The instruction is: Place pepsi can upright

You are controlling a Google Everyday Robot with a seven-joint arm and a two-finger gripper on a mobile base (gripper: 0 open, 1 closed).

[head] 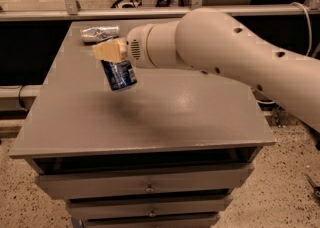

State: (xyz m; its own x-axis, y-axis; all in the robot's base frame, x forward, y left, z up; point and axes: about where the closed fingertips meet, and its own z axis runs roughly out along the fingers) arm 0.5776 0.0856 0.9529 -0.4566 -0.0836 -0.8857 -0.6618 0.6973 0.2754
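The pepsi can [119, 75] is dark blue with white markings. It hangs nearly upright, slightly tilted, above the left middle of the grey table [165, 117]. My gripper [109, 52] is shut on the can's top end; a cream-coloured finger [106, 51] shows above the can. My thick white arm [225, 57] comes in from the right and hides the rest of the gripper. The can casts a shadow on the table below, so it is held off the surface.
A silver-white can [100, 33] lies on its side at the table's back left corner. The table sits on a drawer unit [147, 187]. A rail and dark shelf run behind the table. Speckled floor lies to both sides.
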